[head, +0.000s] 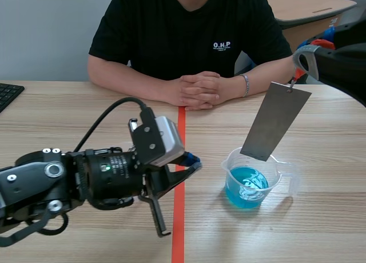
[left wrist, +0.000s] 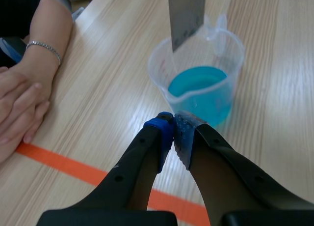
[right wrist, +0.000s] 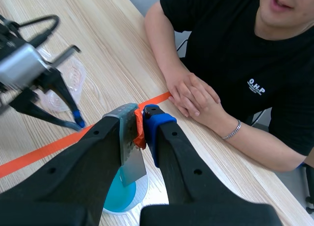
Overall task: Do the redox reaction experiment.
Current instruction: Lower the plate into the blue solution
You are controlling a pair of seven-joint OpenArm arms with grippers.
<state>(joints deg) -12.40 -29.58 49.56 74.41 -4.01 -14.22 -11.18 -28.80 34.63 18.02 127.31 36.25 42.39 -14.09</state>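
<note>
Left hand (left wrist: 174, 130): fully closed with nothing in it, the blue pad and the grey dotted pad pressed together; it is held low over the desk (head: 68, 120), tips aimed at the beaker's near wall, close to it but apart in the scene view
Right hand (right wrist: 140, 123): raised above the beaker, clamped on the red clip at the top end of the metal plate
Metal plate (head: 275, 121): a flat grey strip that hangs tilted from the right hand, with its lower end at the beaker's mouth, above the liquid in the left wrist view
Beaker (left wrist: 158, 69): clear plastic with a spout and a side handle, upright on the desk, to the right of the tape line in the scene view
Blue liquid (left wrist: 198, 86): fills the lower part of the beaker
Orange tape line (head: 180, 131): runs along the desk away from the robot, passing under the left hand
Person (head: 189, 34): sits across the desk in a black T-shirt with forearms on it and palms clasped at the tape line's far end; a bracelet (head: 246, 84) is on one wrist
Keyboard (head: 8, 94): a black corner at the desk's far left edge
</note>
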